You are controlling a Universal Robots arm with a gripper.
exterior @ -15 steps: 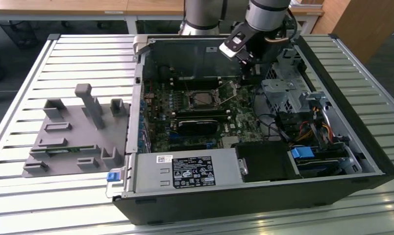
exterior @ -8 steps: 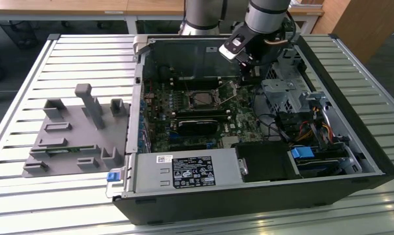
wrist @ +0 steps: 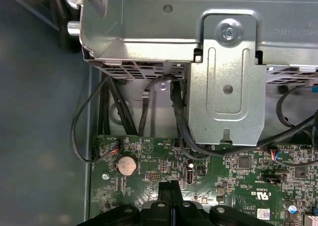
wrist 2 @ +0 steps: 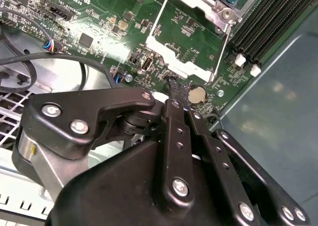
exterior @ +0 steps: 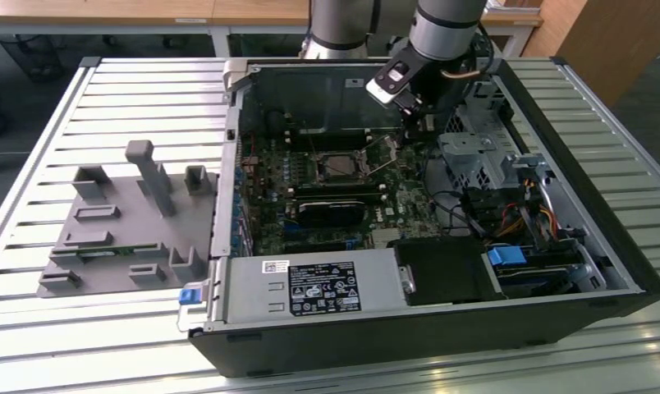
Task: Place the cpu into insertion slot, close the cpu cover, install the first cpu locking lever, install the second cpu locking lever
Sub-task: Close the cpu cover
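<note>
In the exterior view the insertion slot (exterior: 319,168) sits mid-board in the open computer case. A dull grey-tan square, the cpu (exterior: 338,167), lies in it. The cpu cover (exterior: 391,158) stands tilted open on the slot's side toward the exterior view's right. In the second wrist view the cpu cover (wrist 2: 174,57) is a thin silver frame with green board showing through its cut-out. My gripper (exterior: 418,130) hangs just beyond the cover's raised edge. In both wrist views the gripper (wrist 2: 171,87) (wrist: 171,185) is shut, fingertips pressed together with nothing visible between them, close over the board.
A coin cell (wrist 2: 198,94) lies on the board beside my fingertips. Black memory slots (wrist 2: 268,22) run past the socket. A metal drive cage (wrist: 226,87) with black cables rises to the right of the gripper in the exterior view. A grey parts fixture (exterior: 133,222) stands on the slatted table, at the exterior view's left.
</note>
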